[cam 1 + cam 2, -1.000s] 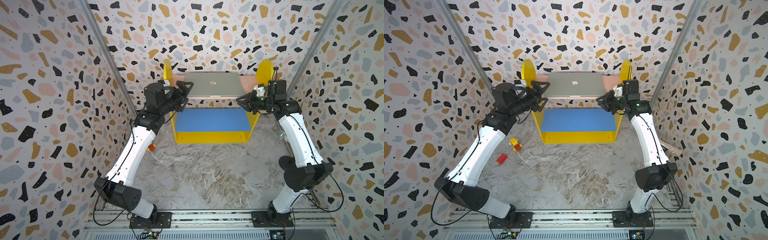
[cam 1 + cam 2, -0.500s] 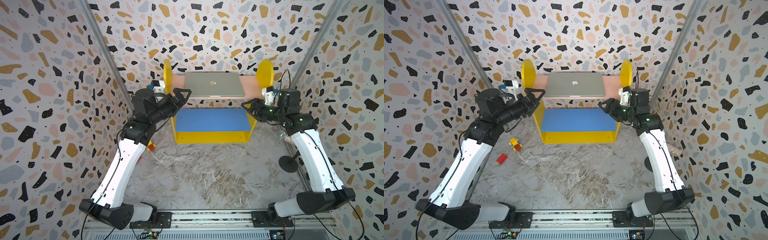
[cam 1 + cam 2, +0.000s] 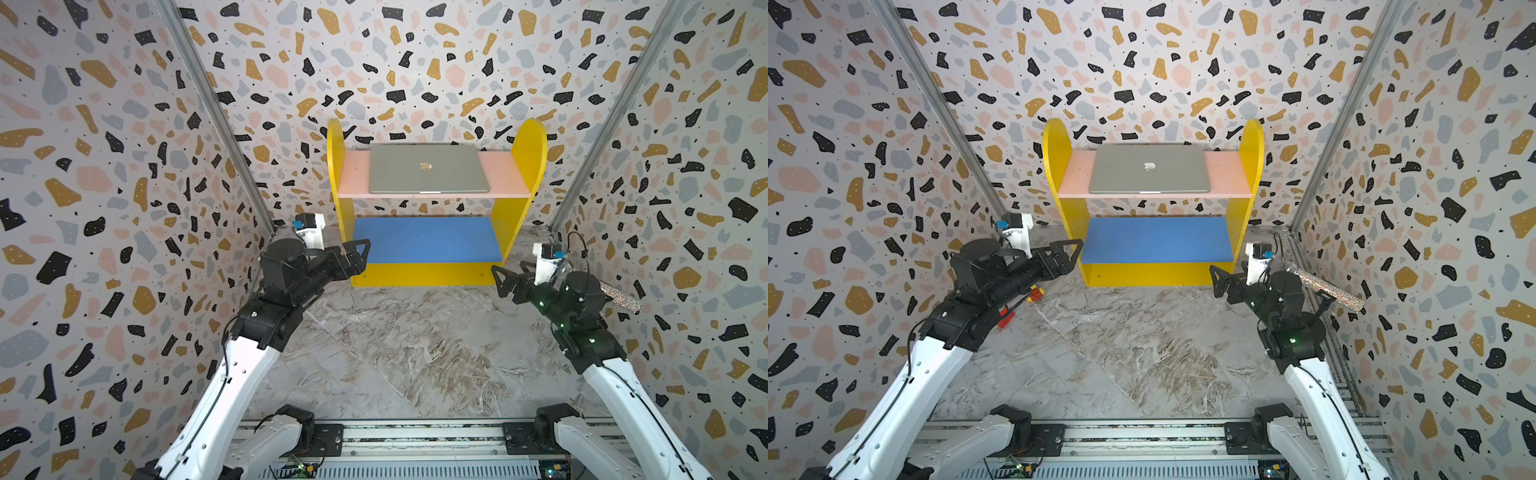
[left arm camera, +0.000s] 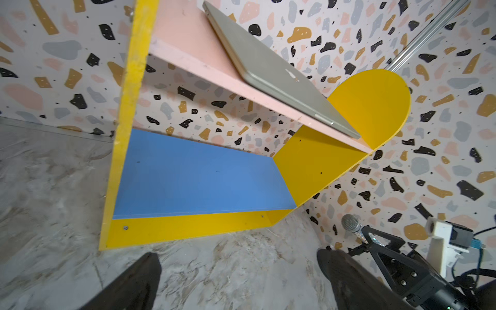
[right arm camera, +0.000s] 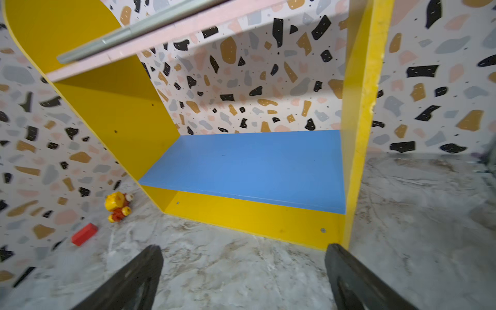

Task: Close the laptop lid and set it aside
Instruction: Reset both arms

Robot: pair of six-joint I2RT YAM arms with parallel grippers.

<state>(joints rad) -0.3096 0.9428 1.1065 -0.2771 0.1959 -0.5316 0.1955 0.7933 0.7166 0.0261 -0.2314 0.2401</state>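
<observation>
The silver-grey laptop (image 3: 428,178) lies flat on the pink top board (image 3: 353,174) of the yellow shelf, and shows in both top views (image 3: 1148,183). Its lid (image 3: 399,164) is down, logo side up. The left wrist view shows the laptop (image 4: 281,77) from the side, the right wrist view only its thin edge (image 5: 107,40). My left gripper (image 3: 357,251) hovers open by the shelf's lower left corner, holding nothing (image 4: 239,257). My right gripper (image 3: 500,278) is open and empty off the lower right corner (image 5: 244,249). Neither touches the laptop.
The yellow shelf (image 3: 419,274) stands against the back wall with a bare blue lower board (image 3: 424,239). A yellow-red toy (image 3: 1036,294) and a red block (image 3: 1007,319) lie on the marble floor by the left arm. A glittery microphone (image 3: 1325,286) sits behind the right arm.
Both arms have pulled back and down from the top board and hang in front of the shelf. The right gripper has opened. The laptop has stayed in place.
</observation>
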